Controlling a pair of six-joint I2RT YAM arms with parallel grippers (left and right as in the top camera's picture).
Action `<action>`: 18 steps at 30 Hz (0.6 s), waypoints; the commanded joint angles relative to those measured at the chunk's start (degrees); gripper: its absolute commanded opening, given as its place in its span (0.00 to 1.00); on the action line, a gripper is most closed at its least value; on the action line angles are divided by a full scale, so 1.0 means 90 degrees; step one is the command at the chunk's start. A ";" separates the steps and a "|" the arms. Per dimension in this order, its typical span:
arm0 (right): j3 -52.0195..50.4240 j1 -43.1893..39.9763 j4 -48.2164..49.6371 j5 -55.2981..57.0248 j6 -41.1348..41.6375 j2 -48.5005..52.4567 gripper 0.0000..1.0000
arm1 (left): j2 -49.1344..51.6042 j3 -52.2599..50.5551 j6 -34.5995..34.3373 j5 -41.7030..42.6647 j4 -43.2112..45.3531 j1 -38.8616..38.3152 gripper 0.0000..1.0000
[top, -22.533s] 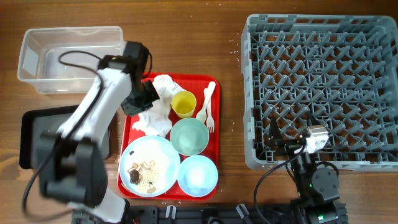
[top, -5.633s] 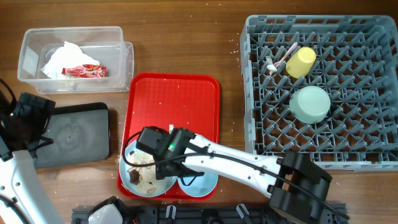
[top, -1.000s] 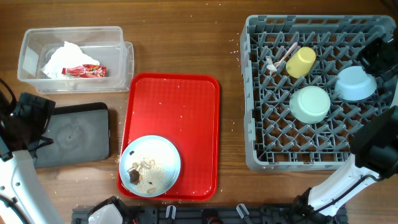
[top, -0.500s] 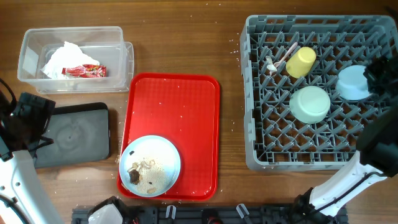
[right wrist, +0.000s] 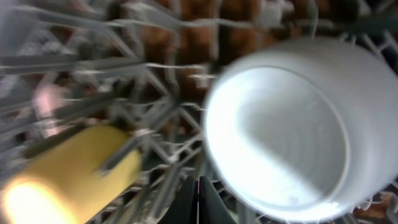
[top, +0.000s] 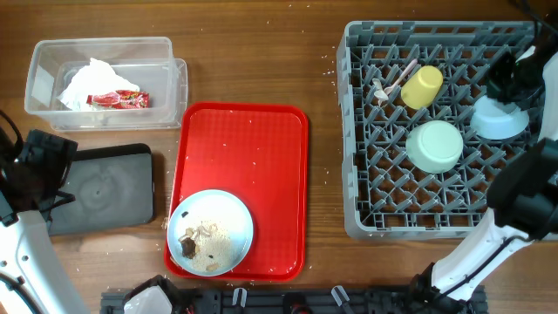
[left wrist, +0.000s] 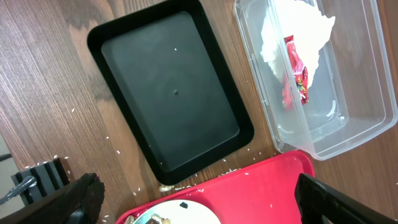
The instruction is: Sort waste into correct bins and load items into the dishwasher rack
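The grey dishwasher rack [top: 366,131] holds the yellow cup [top: 421,87], the white fork [top: 392,81], the upturned mint green bowl [top: 435,146] and the light blue bowl [top: 499,119]. My right gripper [top: 509,81] hovers just beyond that blue bowl [right wrist: 280,124], shut on nothing [right wrist: 198,200], with the cup [right wrist: 68,168] to its left. The light blue plate [top: 211,232] with crumbs and a dark lump lies on the red tray. Napkins [top: 87,83] and the red wrapper [top: 119,99] lie in the clear box [top: 44,61]. My left gripper [left wrist: 196,199] stands open high above the black tray [left wrist: 171,93].
The red tray [top: 253,148] sits mid-table between the bins and the rack. The black tray [top: 105,187] lies just left of it, below the clear box. Rice-like crumbs are scattered on the wood [left wrist: 106,140] near the black tray.
My right gripper has swung from the blue bowl's right side round to its far side. The bowl has gone from the red tray into the rack. The left arm has risen and its gripper has opened.
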 commanded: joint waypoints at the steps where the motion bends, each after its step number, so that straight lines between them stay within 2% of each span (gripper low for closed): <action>1: 0.0019 -0.0219 -0.0427 0.1389 0.1010 0.0126 0.04 | 0.0015 -0.0005 -0.0036 -0.0044 0.0012 0.0039 1.00; 4: 0.0019 -0.0376 -0.0699 0.1882 0.1326 -0.0172 0.04 | 0.0012 -0.0005 -0.0036 -0.0044 0.0010 0.0039 1.00; 8: 0.0022 -0.0515 -0.0886 0.1892 0.1324 -0.0313 0.04 | 0.0012 -0.0005 -0.0036 -0.0044 0.0010 0.0039 1.00; 12: 0.0024 -0.0503 -0.0884 0.0374 0.0833 -0.0913 0.04 | 0.0012 -0.0005 -0.0036 -0.0044 0.0012 0.0039 1.00; 14: 0.0024 -0.0464 -0.0731 -0.1503 -0.0236 -0.1681 0.04 | 0.0012 -0.0005 -0.0036 -0.0044 0.0012 0.0039 1.00; 15: 0.0024 -0.0393 -0.0724 -0.2052 -0.0544 -0.2004 0.08 | 0.0012 -0.0005 -0.0036 -0.0044 0.0012 0.0039 1.00; 17: 0.0024 -0.0015 -0.0804 -0.2348 -0.0721 -0.2703 1.00 | 0.0012 -0.0005 -0.0036 -0.0044 0.0012 0.0039 1.00; 18: 0.0024 0.0197 -0.0913 -0.2351 -0.0716 -0.2834 1.00 | 0.0012 -0.0005 -0.0036 -0.0044 0.0012 0.0039 1.00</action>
